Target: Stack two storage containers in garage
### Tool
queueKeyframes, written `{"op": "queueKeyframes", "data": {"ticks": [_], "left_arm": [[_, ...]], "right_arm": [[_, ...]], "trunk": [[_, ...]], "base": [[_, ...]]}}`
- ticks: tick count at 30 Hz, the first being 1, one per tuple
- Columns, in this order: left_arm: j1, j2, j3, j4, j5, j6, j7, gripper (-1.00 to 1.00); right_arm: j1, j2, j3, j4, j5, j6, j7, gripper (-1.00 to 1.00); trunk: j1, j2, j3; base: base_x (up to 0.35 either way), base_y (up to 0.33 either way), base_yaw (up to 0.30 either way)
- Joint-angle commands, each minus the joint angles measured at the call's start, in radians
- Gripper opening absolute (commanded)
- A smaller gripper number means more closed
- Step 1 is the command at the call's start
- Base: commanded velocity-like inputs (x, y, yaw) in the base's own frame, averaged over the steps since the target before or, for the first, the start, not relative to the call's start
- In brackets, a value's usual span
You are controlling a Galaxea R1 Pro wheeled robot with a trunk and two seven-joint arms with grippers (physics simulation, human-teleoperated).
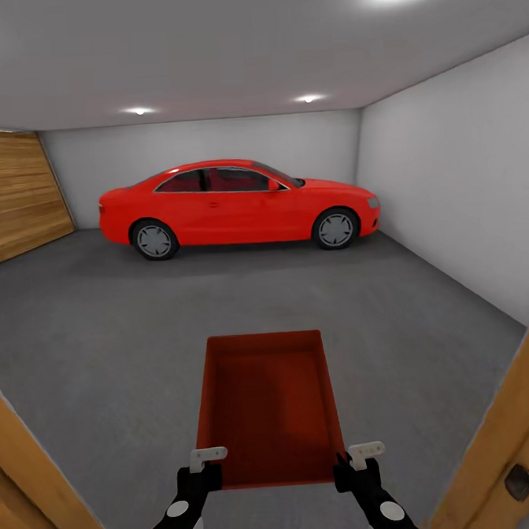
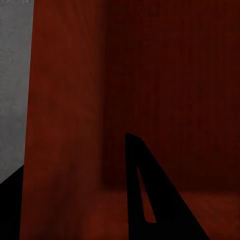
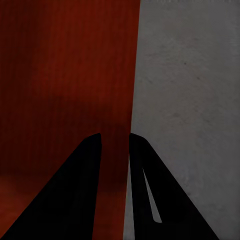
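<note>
Head view: a container (image 1: 268, 406), held at its near corners by the left gripper (image 1: 206, 463) and right gripper (image 1: 361, 456), hangs over the garage floor (image 1: 96, 339); a red car (image 1: 237, 206) stands by the back wall.
Left wrist view: fingers (image 2: 150, 200) straddle the container's wall (image 2: 65, 125), clamped on it.
Right wrist view: fingers (image 3: 75, 195) pinch the wall (image 3: 117, 100), floor (image 3: 190, 90) beside.

Orange-red open-topped container (image 1: 268, 406) upright, level, above grey garage floor (image 1: 96, 339), long axis toward car.
</note>
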Motion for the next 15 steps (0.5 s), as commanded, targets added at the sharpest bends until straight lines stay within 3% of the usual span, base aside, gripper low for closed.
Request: {"op": "queueKeyframes", "data": {"ticks": [1,7,15], "left_arm": [[-0.001,0.012,0.016,-0.001,-0.002,-0.005,0.053,-1.00],[-0.001,0.012,0.017,-0.001,-0.002,-0.005,0.054,-1.00],[-0.001,0.012,0.016,-0.001,-0.002,-0.005,0.054,-1.00]], "right_arm": [[-0.001,-0.001,0.008,0.000,-0.008,-0.003,0.032,-1.00],[-0.001,-0.001,0.008,0.000,-0.008,-0.003,0.032,-1.00],[-0.001,-0.001,0.008,0.000,-0.008,-0.003,0.032,-1.00]], "trunk": [[0.001,-0.002,-0.002],[0.001,-0.002,-0.002],[0.001,-0.002,-0.002]], "base": [[0.313,0.000,0.000],[0.288,0.000,0.000],[0.035,0.000,0.000]]}}
